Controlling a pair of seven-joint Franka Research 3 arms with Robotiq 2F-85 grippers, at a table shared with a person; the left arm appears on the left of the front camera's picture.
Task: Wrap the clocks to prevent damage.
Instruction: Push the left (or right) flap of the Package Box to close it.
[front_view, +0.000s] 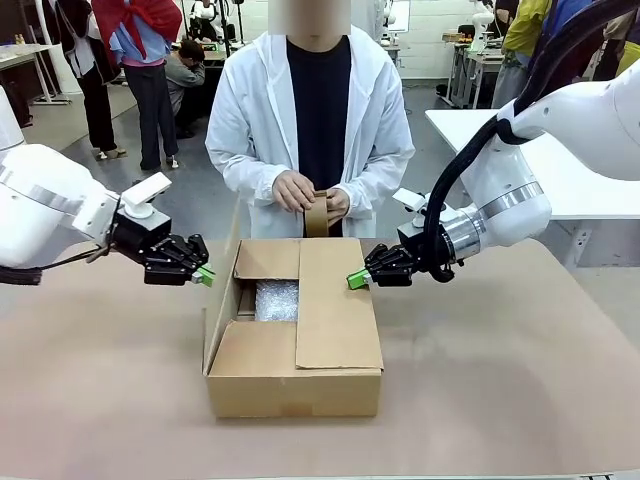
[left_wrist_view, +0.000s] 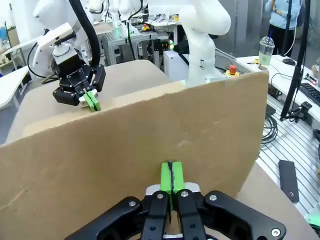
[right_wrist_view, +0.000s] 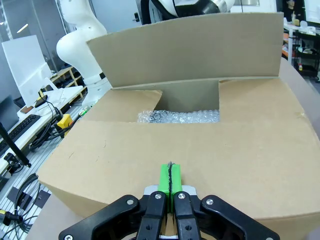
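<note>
Left end effector (front_view: 204, 276) is pressing its two green pads flat together, and its tip is sitting just beside the outer side of the tall left flap (front_view: 222, 290) of the cardboard box (front_view: 295, 385); the right end effector (front_view: 357, 279) is also squeezing its green pads together, with its tip at the right edge of the wide flap (front_view: 335, 300) that is lying flat over the box. The box is brown, stiff and smooth, and it is sitting in the middle of the bench (front_view: 500, 400), which is looking flat and dull tan. The clocks are lying inside the box, in the open gap between the flaps, as one puffy, pillow-like bundle of whitish bubble wrap with lots of little shiny bumps. The standing left flap is blocking the left end effector from the bundle. At the far side a person in a white coat is holding a brown tape roll (front_view: 317, 213) upright in both hands (front_view: 293, 190), just behind the box.
</note>
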